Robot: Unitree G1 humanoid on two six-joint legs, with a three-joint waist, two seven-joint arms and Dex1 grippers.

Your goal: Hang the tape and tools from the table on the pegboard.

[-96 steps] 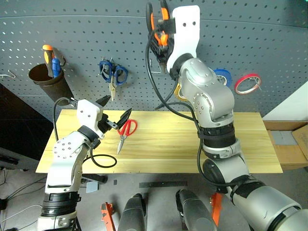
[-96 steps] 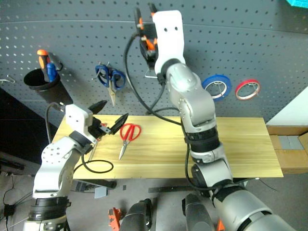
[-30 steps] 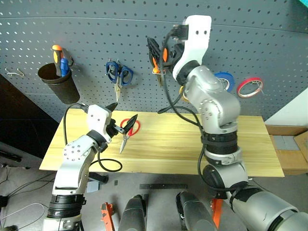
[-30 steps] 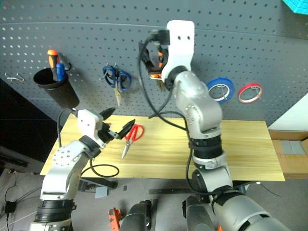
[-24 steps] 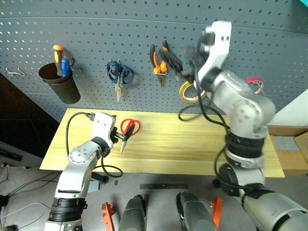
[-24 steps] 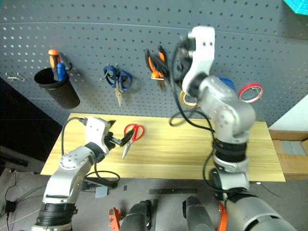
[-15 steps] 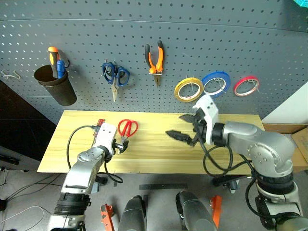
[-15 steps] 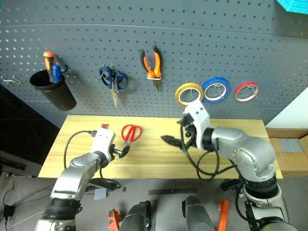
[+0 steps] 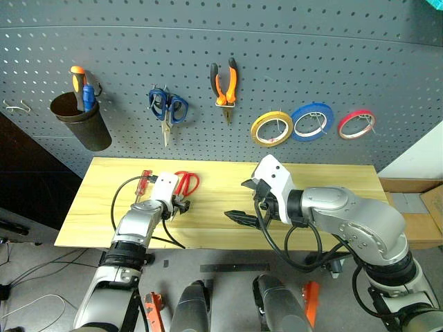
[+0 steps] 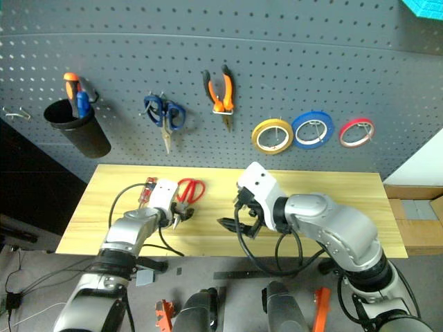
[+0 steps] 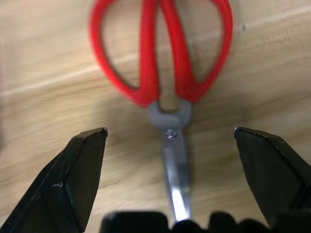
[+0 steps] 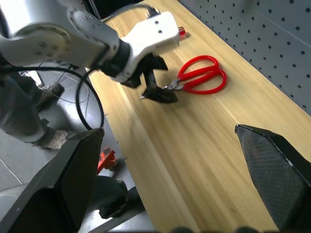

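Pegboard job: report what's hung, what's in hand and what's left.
Done: the yellow tape and the orange-handled pliers hang on the pegboard. In hand: nothing gripped yet; the left gripper stands open astride the red-handled scissors on the table. The right gripper is open and empty. Left: the scissors and the red-handled screwdriver beside them.

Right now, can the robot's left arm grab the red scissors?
Probably yes. The left gripper is open and sits low over the table, with the red scissors lying flat right between its fingers. Nothing blocks them; the screwdriver lies off to the side.
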